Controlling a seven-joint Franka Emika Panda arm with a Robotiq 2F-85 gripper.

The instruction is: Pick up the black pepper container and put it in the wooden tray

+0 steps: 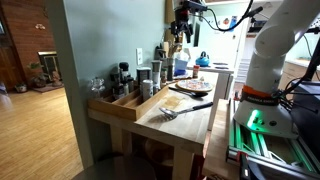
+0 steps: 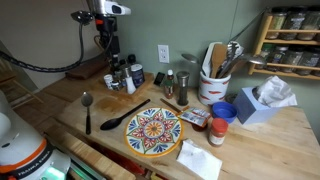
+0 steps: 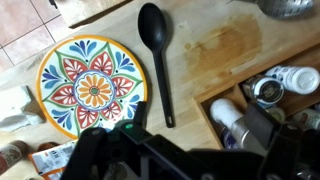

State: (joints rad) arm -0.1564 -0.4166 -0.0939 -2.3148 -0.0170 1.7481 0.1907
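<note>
The wooden tray [image 1: 120, 108] lies along the wall side of the table and holds several jars; its corner shows in the wrist view [image 3: 203, 115]. A slim dark bottle, which looks like the black pepper container [image 1: 124, 72], stands upright among those jars, also in an exterior view [image 2: 113, 70]. I cannot single it out in the wrist view. My gripper [image 1: 181, 40] hangs well above the tray [image 2: 111, 55], apart from the jars. It looks open and empty. Its dark body fills the bottom of the wrist view [image 3: 185, 150].
A colourful patterned plate [image 2: 153, 130] and a black spoon [image 3: 155, 55] lie mid-table. A metal spoon [image 2: 87, 108], a utensil crock [image 2: 213, 85], a tissue box [image 2: 262, 103], small jars [image 2: 217, 131] and silver canisters [image 2: 182, 88] stand around. A spice rack [image 2: 295, 40] hangs on the wall.
</note>
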